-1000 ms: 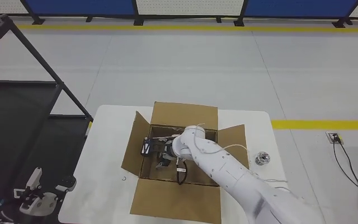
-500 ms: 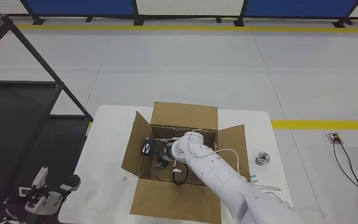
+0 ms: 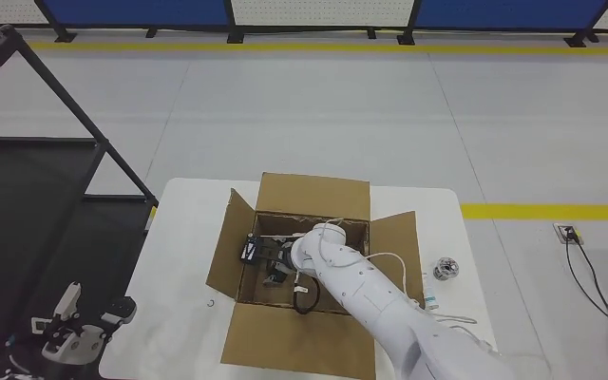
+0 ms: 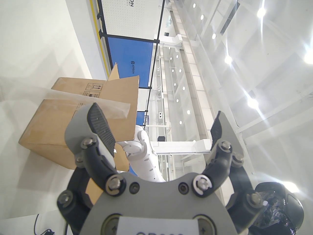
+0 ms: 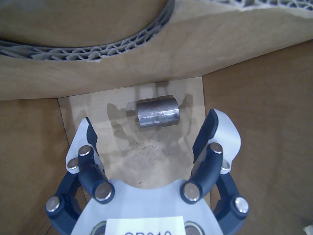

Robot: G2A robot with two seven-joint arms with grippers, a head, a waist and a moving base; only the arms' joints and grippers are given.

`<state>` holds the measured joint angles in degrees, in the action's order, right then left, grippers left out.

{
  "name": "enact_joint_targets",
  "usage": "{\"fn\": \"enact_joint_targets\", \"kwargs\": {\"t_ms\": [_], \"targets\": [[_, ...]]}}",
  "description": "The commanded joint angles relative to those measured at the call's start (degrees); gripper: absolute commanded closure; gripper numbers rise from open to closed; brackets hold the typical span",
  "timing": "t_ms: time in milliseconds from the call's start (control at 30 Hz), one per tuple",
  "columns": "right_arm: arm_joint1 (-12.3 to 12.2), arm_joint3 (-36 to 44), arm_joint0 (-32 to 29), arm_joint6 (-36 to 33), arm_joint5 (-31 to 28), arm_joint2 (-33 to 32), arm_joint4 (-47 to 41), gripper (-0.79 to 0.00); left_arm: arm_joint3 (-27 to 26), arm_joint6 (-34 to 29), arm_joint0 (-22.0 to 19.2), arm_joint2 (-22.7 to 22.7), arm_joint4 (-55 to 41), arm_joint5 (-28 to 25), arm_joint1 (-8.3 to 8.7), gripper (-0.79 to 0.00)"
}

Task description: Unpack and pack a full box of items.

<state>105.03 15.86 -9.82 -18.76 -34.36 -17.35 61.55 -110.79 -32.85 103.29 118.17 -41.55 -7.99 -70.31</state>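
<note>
Short metal cylinder lies on its side on the taped floor seam inside the cardboard box, close to one wall. The right gripper hangs low inside the box, jaws spread wide, nothing held. The cylinder sits just past the fingertips, untouched.

Likely step: unpacking, abt to pick this piece. Next move prob. calls for easing fwd until the pads bracket the cylinder's flat ends, then closing, w/ care near the wall.

Top view: an arm hides the box floor, but the box is seen mid-table, flaps open, w/ a small metal part on the table beside it.

Left wrist view: left gripper, jaws spread & empty, well apart from the box, facing its outer side.
</note>
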Motion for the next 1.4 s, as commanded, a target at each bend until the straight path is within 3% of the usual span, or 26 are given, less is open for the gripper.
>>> {"fn": "enact_joint_targets", "kwargs": {"t_ms": [0,533,900,933,967,1033,1067,1367], "targets": [[0.0,0.0,0.0,0.0,0.0,0.0,0.0,-0.785,0.0,0.0,0.0,0.0,0.0,0.0,0.00,-0.785],[-0.5,0.6,-2.2,3.6,4.8,-0.2,3.3,-0.785,-1.0,0.0,0.4,-0.3,0.9,0.2,-0.08,-0.785],[-0.3,-2.8,-2.0,6.7,-2.2,-1.2,3.7,-0.785,-0.7,-0.2,1.7,0.3,0.3,-0.9,-0.31,-0.785],[-0.3,-3.1,-2.0,7.1,-2.8,-1.2,4.0,-0.757,-0.7,-0.2,1.8,0.3,0.2,-0.9,-0.33,-0.785],[-0.2,-3.4,-2.0,7.5,-3.5,-1.2,4.1,-0.628,-0.7,-0.2,1.9,0.3,0.2,-1.0,-0.35,-0.785],[-0.2,-3.8,-1.9,8.0,-4.5,-1.2,4.4,-0.511,-0.8,-0.3,2.1,0.4,0.1,-1.2,-0.39,-0.785],[-0.2,-4.1,-1.8,8.6,-5.3,-1.3,4.5,-0.397,-0.8,-0.2,2.2,0.4,0.2,-1.3,-0.41,-0.785],[-0.6,-5.0,-1.1,12.4,-8.7,-1.2,6.7,-0.262,-1.2,-0.2,2.8,0.2,0.7,-1.7,-0.59,-0.785]]}}
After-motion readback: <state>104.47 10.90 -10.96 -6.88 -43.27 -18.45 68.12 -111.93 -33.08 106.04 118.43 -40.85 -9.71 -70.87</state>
